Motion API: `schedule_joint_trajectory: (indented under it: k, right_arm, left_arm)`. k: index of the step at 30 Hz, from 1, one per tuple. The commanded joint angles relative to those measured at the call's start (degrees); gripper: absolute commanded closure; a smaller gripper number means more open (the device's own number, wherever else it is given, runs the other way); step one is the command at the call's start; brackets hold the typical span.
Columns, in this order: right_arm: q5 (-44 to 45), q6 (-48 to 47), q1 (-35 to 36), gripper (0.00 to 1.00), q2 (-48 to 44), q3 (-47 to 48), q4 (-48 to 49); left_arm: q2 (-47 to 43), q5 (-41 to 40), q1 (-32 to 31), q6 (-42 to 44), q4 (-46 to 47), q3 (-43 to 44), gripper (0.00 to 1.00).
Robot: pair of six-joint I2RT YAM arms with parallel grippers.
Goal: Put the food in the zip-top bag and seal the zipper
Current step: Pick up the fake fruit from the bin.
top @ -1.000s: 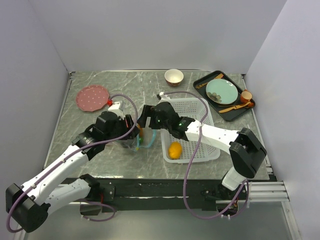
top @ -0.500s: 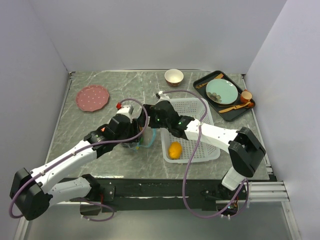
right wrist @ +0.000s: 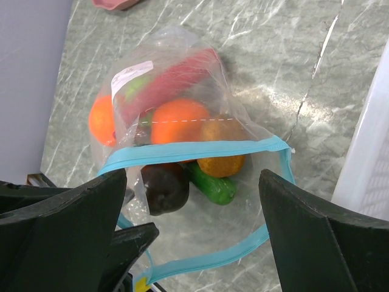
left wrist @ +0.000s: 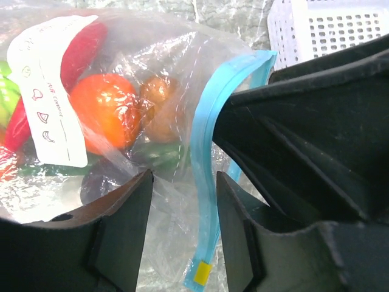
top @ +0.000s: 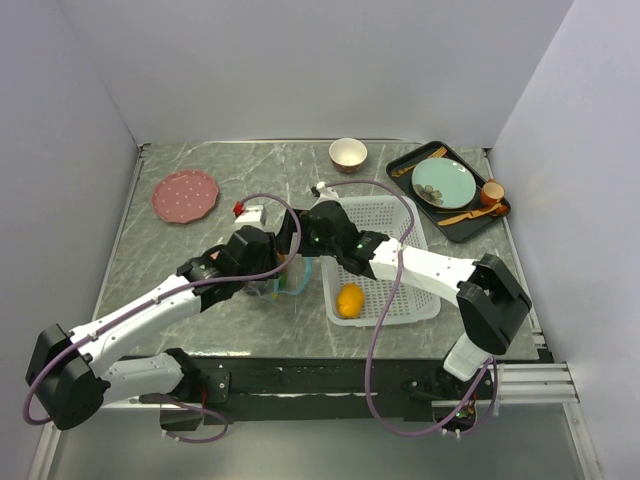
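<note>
The zip-top bag [right wrist: 182,97] lies on the marble table left of the white basket, with its mouth gaping. It holds two oranges [right wrist: 179,121], a red chili [right wrist: 176,76], a dark round fruit [right wrist: 163,185], a green pepper [right wrist: 214,184] and a brown kiwi [right wrist: 222,131]. A yellow fruit [top: 349,300] lies in the basket [top: 385,318]. My left gripper [left wrist: 184,182] is open, with its fingers [left wrist: 121,225] on either side of the teal zipper [left wrist: 203,182] near its yellow-tagged end. My right gripper [right wrist: 193,182] is wide open over the bag mouth and holds nothing.
A pink plate [top: 185,194] sits at the back left and a small bowl [top: 347,153] at the back centre. A black tray [top: 455,232] at the back right holds a teal plate, wooden spoons and a brown cup [top: 492,191]. The two grippers are close together over the bag.
My left gripper has moved down at the bag's mouth, and its fingers are now on either side of the zipper end. The right arm has hardly moved.
</note>
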Motion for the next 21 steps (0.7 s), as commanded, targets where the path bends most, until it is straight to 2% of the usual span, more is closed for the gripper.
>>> schedule_joint_trajectory:
  k: [1, 3, 7, 17, 21]
  right_arm:
    - [0.1, -0.7, -0.3, 0.04, -0.1, 2.3, 1.4]
    - [0.0, -0.7, -0.4, 0.04, -0.2, 2.2, 1.4]
    - [0.1, -0.6, -0.4, 0.04, -0.7, 1.8, 1.4]
    - [1.3, -1.1, -0.8, 0.04, -2.9, 0.7, 0.6]
    - [1.2, -1.0, -1.2, 0.04, -3.6, -0.3, 0.6]
  left_arm:
    - [-0.9, -2.9, -0.4, -1.1, 1.6, 2.6, 0.51]
    - [-1.1, -3.8, -0.4, -1.0, 1.4, 2.8, 0.53]
    - [-1.0, -5.3, -0.3, -1.2, 0.7, 3.6, 0.64]
    - [-1.2, -5.4, -0.4, -1.2, 0.3, 4.3, 0.7]
    - [-1.0, -5.4, -0.4, -1.2, 0.3, 4.3, 0.77]
